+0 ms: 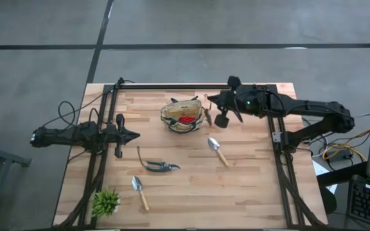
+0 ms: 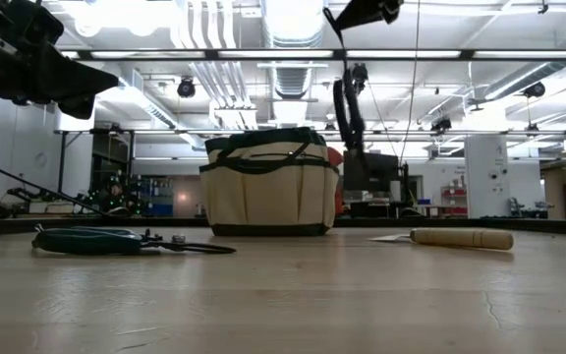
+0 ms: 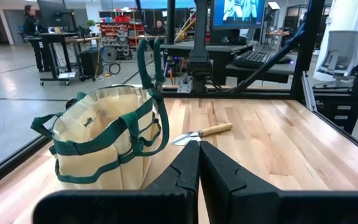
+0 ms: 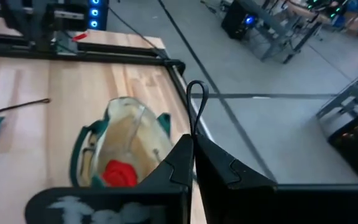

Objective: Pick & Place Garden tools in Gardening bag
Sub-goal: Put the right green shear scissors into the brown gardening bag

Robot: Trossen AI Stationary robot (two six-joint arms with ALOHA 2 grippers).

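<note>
So the right pincer (image 1: pixel 212 114) hung up in the air just off the bag's right edge, fingers pinched on a thin dark-handled tool, probably a pair of shears (image 4: pixel 195 102). In the right wrist view its looped end stuck straight out past the closed fingertips, and the low view showed it dangling more or less upright. The bag (image 1: pixel 181 114) lay right beside and below, toward the left arm's side, mouth open, with something red (image 4: pixel 119 173) already sitting inside.

The bit that mattered to me: the tool's long axis ran roughly vertical and the opening sat a short hop sideways from it, so I'd guess the next move needed a small shift over the mouth before letting go.

Left pincer (image 1: pixel 133 135) was shut on nothing, parked well above the worktop (image 1: pixel 255 186) on its own side. Second pair of shears (image 1: pixel 158 165) lay near it; one trowel (image 1: pixel 140 191) farther down by the plant (image 1: pixel 106 202), the other trowel (image 1: pixel 218 151) closer to the right arm.
</note>
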